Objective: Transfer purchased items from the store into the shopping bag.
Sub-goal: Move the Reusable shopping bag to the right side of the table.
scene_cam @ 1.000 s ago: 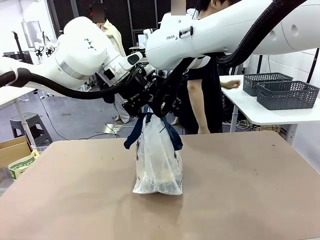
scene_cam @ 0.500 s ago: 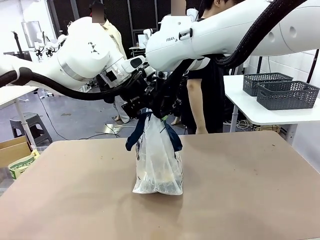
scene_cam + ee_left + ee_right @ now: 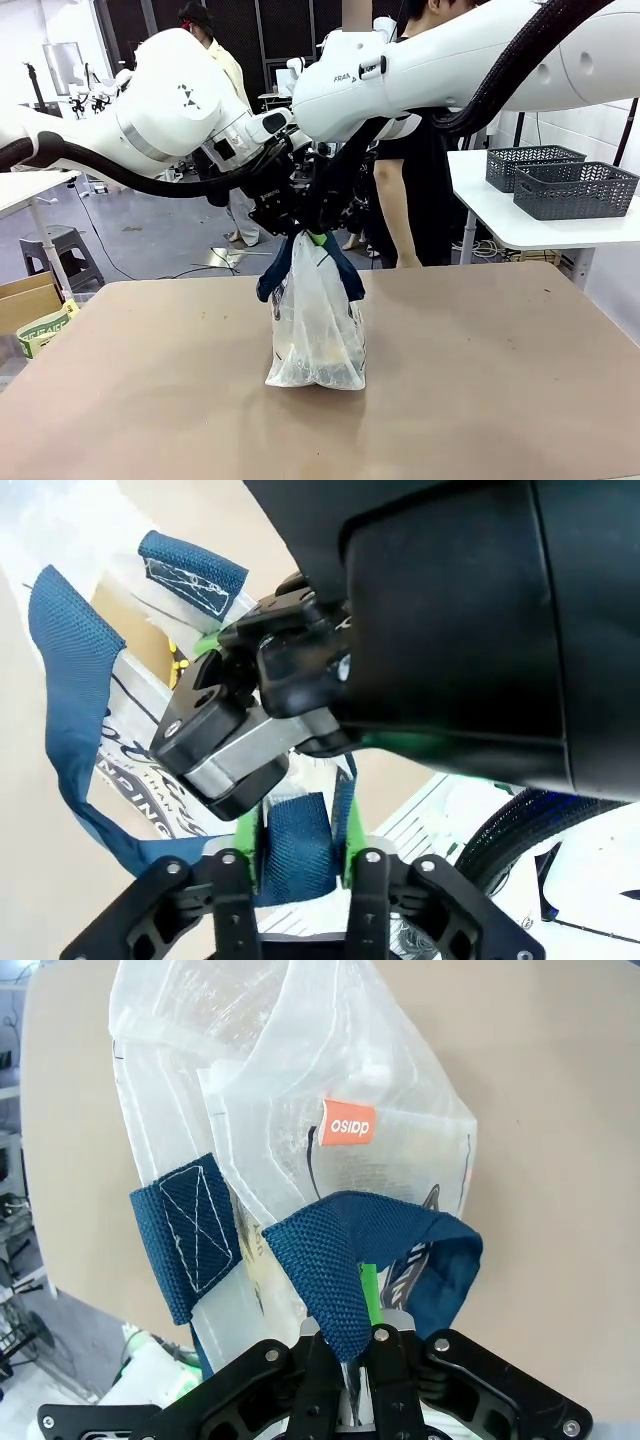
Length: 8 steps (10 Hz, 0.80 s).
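The shopping bag (image 3: 315, 325) stands upright mid-table, translucent white with navy strap handles. Pale yellow and brown purchased items (image 3: 322, 350) show dimly through its lower half. Both grippers meet just above its mouth. My left gripper (image 3: 292, 222) has one navy strap (image 3: 298, 855) squeezed between its green pads (image 3: 248, 845). My right gripper (image 3: 350, 1355) is shut on the other strap (image 3: 340, 1250), which folds down over its fingers. A brown pack (image 3: 125, 615) lies inside the bag's open mouth. An orange label (image 3: 348, 1121) is sewn on the bag's side.
Two dark grey lattice baskets (image 3: 575, 190) stand on a white side table (image 3: 500, 225) at the right; I cannot tell which is the store. A person in black (image 3: 400, 190) stands beyond the far edge. A cardboard box (image 3: 25, 300) sits at the left.
The left gripper's jaws have closed in on the navy strap. The strap's hanging loop on the left hangs at about the same height. The right gripper kept its hold.
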Motion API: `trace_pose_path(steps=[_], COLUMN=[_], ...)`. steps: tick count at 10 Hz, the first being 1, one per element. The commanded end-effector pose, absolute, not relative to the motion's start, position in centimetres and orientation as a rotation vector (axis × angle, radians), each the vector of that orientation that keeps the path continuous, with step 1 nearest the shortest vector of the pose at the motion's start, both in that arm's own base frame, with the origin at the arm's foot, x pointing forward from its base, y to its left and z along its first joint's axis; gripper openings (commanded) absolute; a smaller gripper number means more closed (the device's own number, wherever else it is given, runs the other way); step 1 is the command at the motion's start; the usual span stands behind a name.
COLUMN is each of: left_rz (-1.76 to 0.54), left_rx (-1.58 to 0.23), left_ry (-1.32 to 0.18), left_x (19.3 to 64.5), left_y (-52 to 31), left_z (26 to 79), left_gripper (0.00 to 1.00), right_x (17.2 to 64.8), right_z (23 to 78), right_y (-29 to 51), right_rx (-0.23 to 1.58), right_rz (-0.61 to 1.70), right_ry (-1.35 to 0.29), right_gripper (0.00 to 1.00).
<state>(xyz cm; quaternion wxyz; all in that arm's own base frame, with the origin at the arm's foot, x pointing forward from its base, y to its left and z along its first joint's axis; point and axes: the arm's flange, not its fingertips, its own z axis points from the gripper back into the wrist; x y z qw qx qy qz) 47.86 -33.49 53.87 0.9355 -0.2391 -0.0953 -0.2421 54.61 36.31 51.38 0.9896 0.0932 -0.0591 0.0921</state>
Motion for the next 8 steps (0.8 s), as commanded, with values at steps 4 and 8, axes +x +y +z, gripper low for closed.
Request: trace_pose_path(steps=[4, 8], left_rz=[-0.463, -0.473], left_rx=[-0.476, -0.474], left_ry=[-0.205, -0.218], left_x=[47.0, 47.1], left_y=[-32.4, -32.1], left_z=[53.8, 53.9], left_gripper=[0.0, 0.0], right_x=[54.4, 54.4], right_z=[51.8, 51.7], right_y=[35.6, 35.0], right_rx=[0.219, 0.23], right_rz=[0.167, 0.17], right_ry=[-0.132, -0.147], right_gripper=[0.0, 0.0])
